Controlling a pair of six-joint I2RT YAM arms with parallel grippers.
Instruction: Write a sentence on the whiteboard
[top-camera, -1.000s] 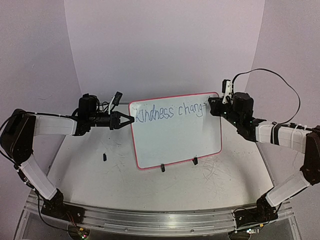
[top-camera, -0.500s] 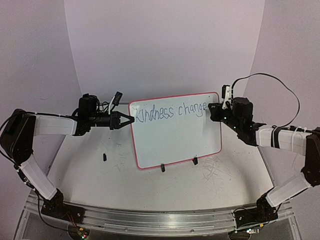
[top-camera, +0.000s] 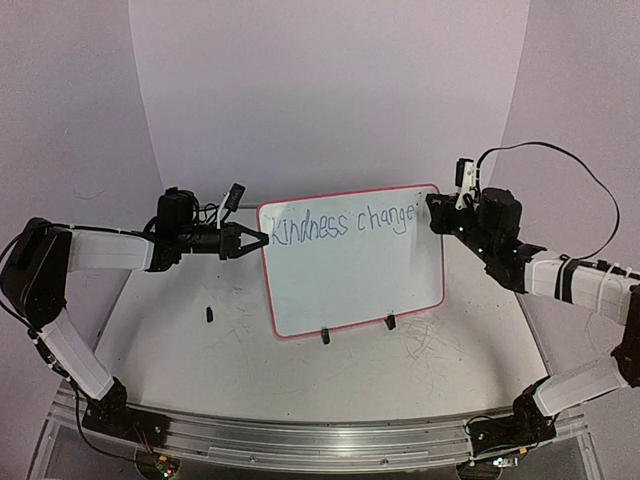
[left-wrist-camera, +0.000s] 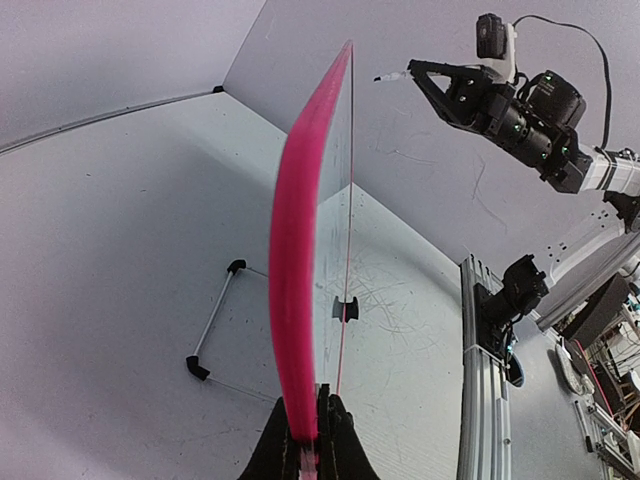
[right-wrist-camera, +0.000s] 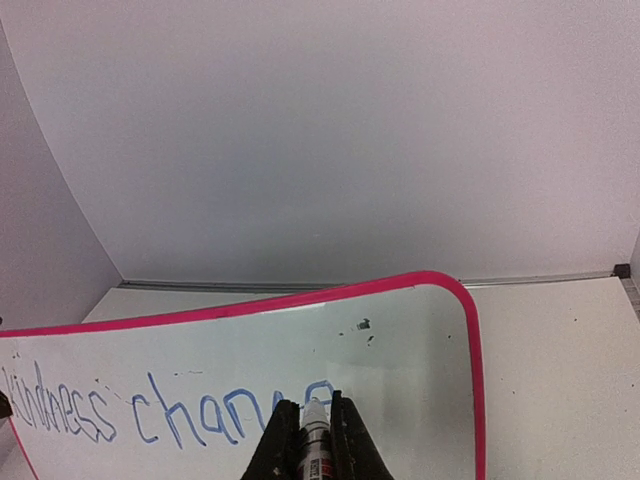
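Note:
The whiteboard (top-camera: 350, 285) stands upright on the table, pink-red framed. The sentence (top-camera: 340, 226) reads "Kindness change" in blue along its top. My left gripper (top-camera: 262, 240) is shut on the board's left edge; in the left wrist view the board (left-wrist-camera: 300, 250) is edge-on between the jaws of that gripper (left-wrist-camera: 308, 445). My right gripper (top-camera: 432, 215) is shut on a marker (right-wrist-camera: 316, 445) at the board's upper right. The marker's tip sits by the last blue letter of the sentence (right-wrist-camera: 170, 415). In the left wrist view a small gap shows between the marker tip (left-wrist-camera: 380, 77) and the board.
Two black clip feet (top-camera: 325, 336) (top-camera: 391, 322) hold the board's lower edge. A small black piece (top-camera: 209, 315) lies on the scuffed tabletop at the left. A wire stand with black ends (left-wrist-camera: 215, 320) lies behind the board. A metal rail (top-camera: 300, 440) runs along the near edge.
The right gripper has moved right along the top line with the marker. The word "chang" has gained an "e". The left gripper and board have not moved.

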